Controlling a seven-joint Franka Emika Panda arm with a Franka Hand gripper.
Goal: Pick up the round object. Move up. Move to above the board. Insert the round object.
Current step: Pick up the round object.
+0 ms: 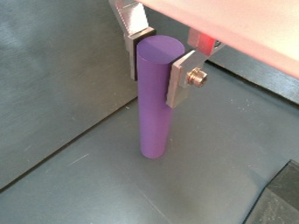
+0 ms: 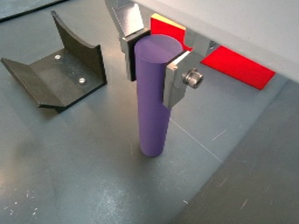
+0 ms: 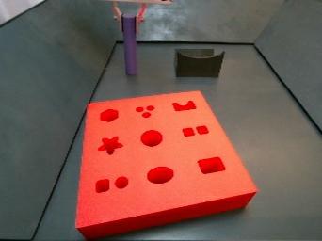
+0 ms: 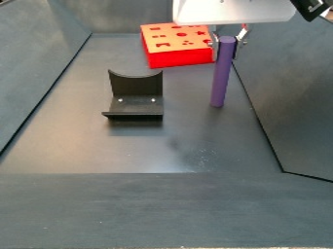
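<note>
Silver fingers (image 2: 180, 80) of our tool (image 2: 156, 59) pinch the peg (image 2: 152, 101) near its top. We see the peg upright, its foot touching the worktop (image 2: 93, 175). From here the board (image 3: 157, 160) lies well apart, beyond the fixture (image 3: 197, 62).

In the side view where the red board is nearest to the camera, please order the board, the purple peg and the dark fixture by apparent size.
1. Red board, by far the largest, though also nearest.
2. Purple peg, held upright in the gripper, and the dark fixture: too similar to rank.
</note>
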